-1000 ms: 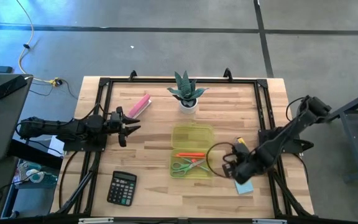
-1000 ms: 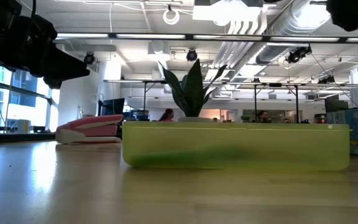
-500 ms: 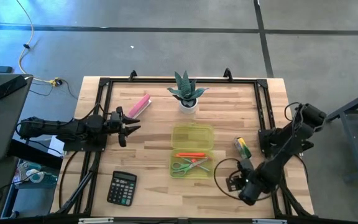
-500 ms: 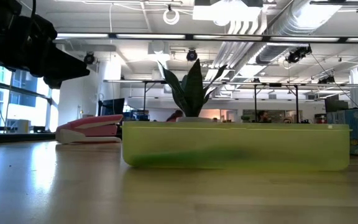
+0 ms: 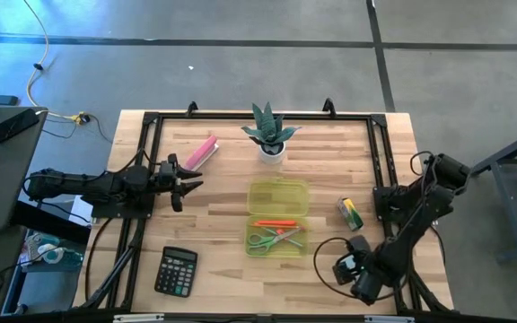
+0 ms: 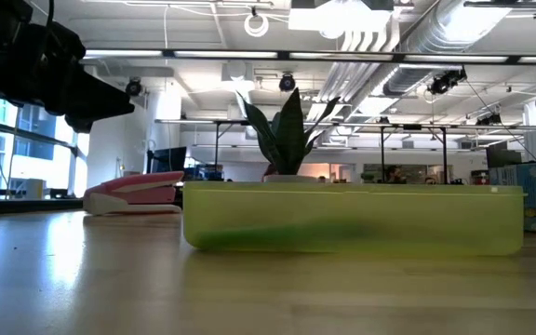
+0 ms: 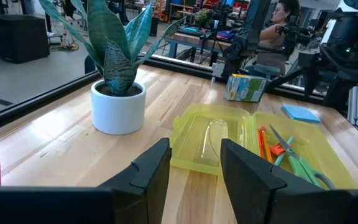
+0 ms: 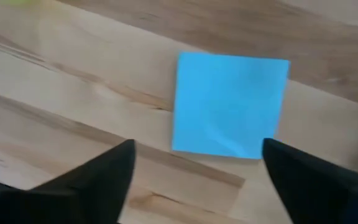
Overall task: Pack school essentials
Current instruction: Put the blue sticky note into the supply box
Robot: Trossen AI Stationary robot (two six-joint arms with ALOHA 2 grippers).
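The open yellow-green case [image 5: 276, 220] lies mid-table; its tray holds an orange pencil [image 5: 275, 222] and green-handled scissors [image 5: 272, 239]. A green/yellow block [image 5: 350, 213] lies to the case's right. The light-blue note pad [image 8: 229, 102] lies flat on the table and is partly hidden under my right arm in the high view. My right gripper [image 8: 197, 149] is open above the pad, pointing down, one finger on either side of it; it also shows in the high view [image 5: 344, 267]. My left gripper [image 5: 182, 184] is open and empty at the table's left.
A black calculator [image 5: 176, 271] lies near the front left. A pink bar [image 5: 201, 151] lies at the far left and a potted plant [image 5: 270, 135] stands behind the case. The table's black frame rail [image 5: 393, 224] runs close along my right arm.
My right gripper has gone from beside the case's right side toward the table's near edge and now hangs over the note pad, partly covering it in the high view. The green/yellow block now shows clear of the arm.
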